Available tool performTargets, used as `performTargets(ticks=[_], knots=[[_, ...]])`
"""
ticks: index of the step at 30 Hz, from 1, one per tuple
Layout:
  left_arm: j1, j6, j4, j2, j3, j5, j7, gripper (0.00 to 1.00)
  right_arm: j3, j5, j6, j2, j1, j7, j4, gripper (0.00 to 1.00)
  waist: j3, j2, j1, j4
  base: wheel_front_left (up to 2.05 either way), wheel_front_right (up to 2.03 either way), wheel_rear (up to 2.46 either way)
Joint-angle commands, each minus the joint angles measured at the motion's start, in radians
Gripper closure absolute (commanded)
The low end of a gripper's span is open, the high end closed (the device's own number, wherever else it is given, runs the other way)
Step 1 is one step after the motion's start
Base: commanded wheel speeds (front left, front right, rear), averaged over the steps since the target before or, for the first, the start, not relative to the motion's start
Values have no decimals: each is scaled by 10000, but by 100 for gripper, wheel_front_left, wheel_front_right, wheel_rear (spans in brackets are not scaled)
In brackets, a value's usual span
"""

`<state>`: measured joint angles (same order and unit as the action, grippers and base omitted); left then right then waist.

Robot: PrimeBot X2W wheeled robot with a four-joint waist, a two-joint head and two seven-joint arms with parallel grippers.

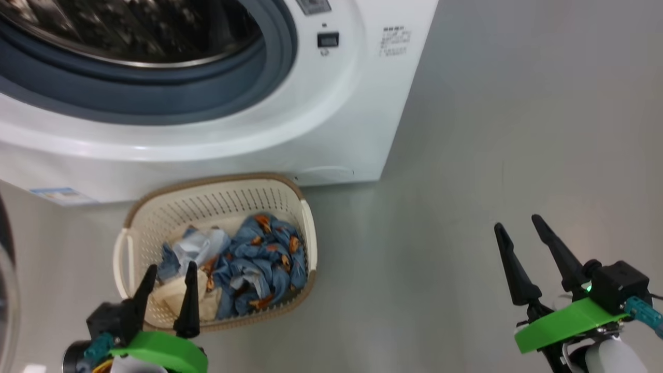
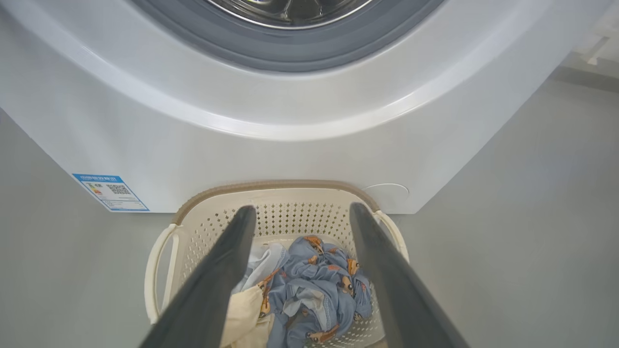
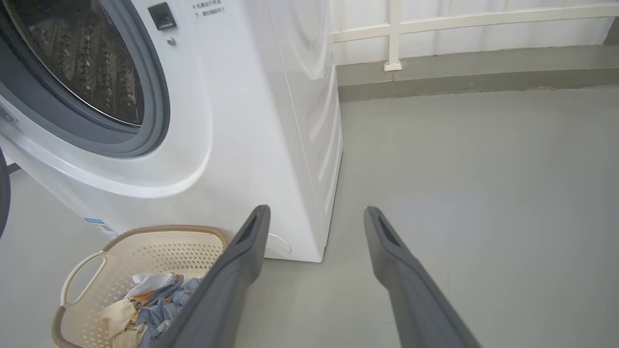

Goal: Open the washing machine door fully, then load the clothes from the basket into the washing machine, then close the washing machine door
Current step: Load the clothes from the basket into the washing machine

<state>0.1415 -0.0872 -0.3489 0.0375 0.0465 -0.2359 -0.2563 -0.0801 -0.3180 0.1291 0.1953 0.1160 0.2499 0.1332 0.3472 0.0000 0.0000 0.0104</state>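
The white washing machine [image 1: 331,129] stands with its steel drum [image 1: 129,31] exposed. The washing machine door [image 1: 5,233] is swung out, and only its dark edge shows at the far left. On the floor against the washer's front sits the cream basket [image 1: 155,212]. It holds the clothes [image 1: 259,264]: blue printed fabric, a pale blue piece and a cream piece. My left gripper [image 1: 171,269] hovers open over the basket's near edge, above the cream piece. In the left wrist view, the left gripper [image 2: 302,209] frames the clothes [image 2: 314,285]. My right gripper [image 1: 518,223] is open over bare floor, right of the basket.
Grey floor [image 1: 518,129] spreads to the right of the washer. A wall with a white rail [image 3: 435,24] and a low grey step runs behind it. A blue label sticker [image 2: 110,192] marks the washer's lower front corner.
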Motion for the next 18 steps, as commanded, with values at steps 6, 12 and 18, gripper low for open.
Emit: performTargets(ticks=[6, 12, 18], knots=[[1294, -180, -773, 241, -714, 293, -55, 0, -319, -92, 16, -21, 559, 118, -371, 0, 1905, 0, 0, -544, 0, 0, 0], [2291, -291, -1318, 534, -886, 600, -55, 0, -394, -90, 16, -151, 960, 118, -479, 0, 3033, 0, 0, -804, 0, 0, 0], [3050, -347, -2081, 906, -923, 857, -55, 0, -498, -61, 16, -291, 1291, 118, -592, 0, 3816, 0, 0, -969, 0, 0, 0]])
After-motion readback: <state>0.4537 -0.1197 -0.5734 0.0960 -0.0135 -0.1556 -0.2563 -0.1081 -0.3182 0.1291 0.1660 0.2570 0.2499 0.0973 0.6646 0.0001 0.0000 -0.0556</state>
